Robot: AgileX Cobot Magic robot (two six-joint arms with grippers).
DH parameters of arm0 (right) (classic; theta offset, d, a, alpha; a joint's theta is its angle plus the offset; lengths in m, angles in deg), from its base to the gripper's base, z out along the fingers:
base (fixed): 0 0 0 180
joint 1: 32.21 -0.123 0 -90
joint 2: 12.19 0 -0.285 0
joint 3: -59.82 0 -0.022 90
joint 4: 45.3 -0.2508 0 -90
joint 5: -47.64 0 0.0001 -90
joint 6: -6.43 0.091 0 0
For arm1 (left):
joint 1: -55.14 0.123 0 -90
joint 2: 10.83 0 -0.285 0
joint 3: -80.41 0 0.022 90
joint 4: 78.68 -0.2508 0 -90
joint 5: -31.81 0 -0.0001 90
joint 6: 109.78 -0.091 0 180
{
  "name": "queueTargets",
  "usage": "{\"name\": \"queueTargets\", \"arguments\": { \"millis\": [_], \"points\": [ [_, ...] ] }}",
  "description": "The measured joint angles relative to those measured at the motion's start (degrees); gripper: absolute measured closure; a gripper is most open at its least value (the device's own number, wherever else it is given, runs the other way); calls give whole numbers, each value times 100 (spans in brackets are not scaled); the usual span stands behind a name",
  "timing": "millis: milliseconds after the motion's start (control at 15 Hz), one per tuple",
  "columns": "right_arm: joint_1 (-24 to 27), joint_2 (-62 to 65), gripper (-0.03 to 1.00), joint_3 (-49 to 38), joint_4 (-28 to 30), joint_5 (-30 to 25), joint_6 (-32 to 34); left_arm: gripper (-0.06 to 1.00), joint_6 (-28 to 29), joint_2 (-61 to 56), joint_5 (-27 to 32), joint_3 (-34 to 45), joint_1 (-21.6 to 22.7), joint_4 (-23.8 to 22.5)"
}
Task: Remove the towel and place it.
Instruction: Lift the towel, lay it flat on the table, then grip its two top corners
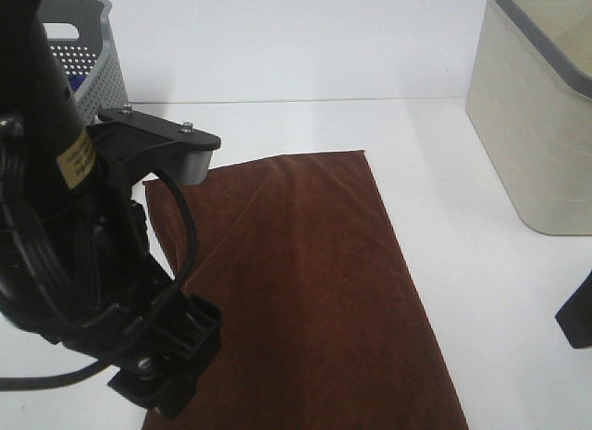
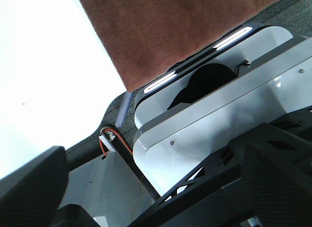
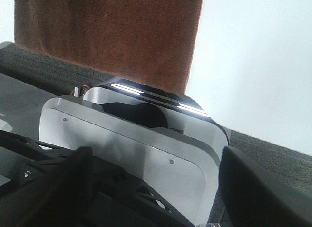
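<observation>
Right beside the left hand, on the side toward the other arm, the towel lies spread flat on the white tabletop in the high view, with a slanting crease across its far half. From up here the hand's own bulk hides how its fingers stand. Farther out beyond the hand sits a gray perforated basket. Across the towel from it stands a beige bin. A black piece of the right arm shows at the edge.

From the left wrist, the left hand is spread wide and holds nothing. Past its fingers a corner of the brown towel reaches the tabletop's edge, with the white robot base nearer.

From the right wrist, the right hand is likewise spread and empty. The towel lies ahead of its fingers, apart from them, its hem running along the tabletop's edge.
</observation>
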Motion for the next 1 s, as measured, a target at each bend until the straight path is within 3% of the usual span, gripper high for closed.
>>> {"name": "queueTargets", "arguments": {
  "millis": [133,267,467,800,1000],
  "points": [
    [0,0,28,0,-29,201,0,3,6,0,-63,0,0,-241],
    [0,-34,32,0,-189,739,0,8,138,0,-424,0,52,-636],
    [0,-556,35,344,-212,1169,-11,12,453,0,-1283,0,647,-957],
    [0,-1690,37,1925,-143,1255,-166,19,384,0,-2922,0,1725,-974],
    [-11,-2739,40,3037,-143,1306,-304,21,281,235,-3272,-120,2068,-974]
  ]
}}
